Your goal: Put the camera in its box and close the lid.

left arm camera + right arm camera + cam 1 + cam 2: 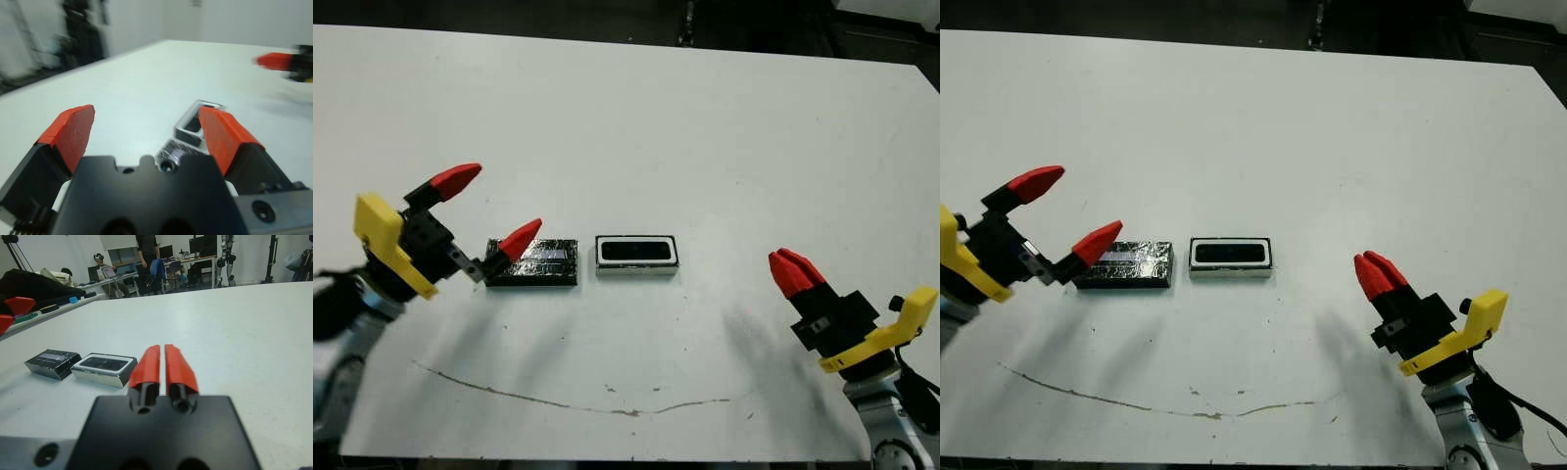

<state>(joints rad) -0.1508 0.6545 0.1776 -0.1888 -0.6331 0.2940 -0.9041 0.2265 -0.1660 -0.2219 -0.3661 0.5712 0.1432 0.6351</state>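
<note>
The box (637,267), a shallow white tray with a dark rim, lies at the table's middle. The black camera (635,252) lies flat inside it. Just left of the box rests the lid (543,262), a glossy black plate with wrinkled reflections. My left gripper (487,211) is open, its lower fingertip (521,239) hovering over the lid's left end and holding nothing. My right gripper (793,272) is shut and empty, off to the right of the box near the table's front. The right wrist view shows the box (103,368) and lid (53,363) ahead of the shut fingers (146,364).
A thin brown scuff line (558,401) runs along the table's front part. The table's far edge (626,41) meets a dark floor. Beyond the table, the right wrist view shows a seated person (100,262) and desks.
</note>
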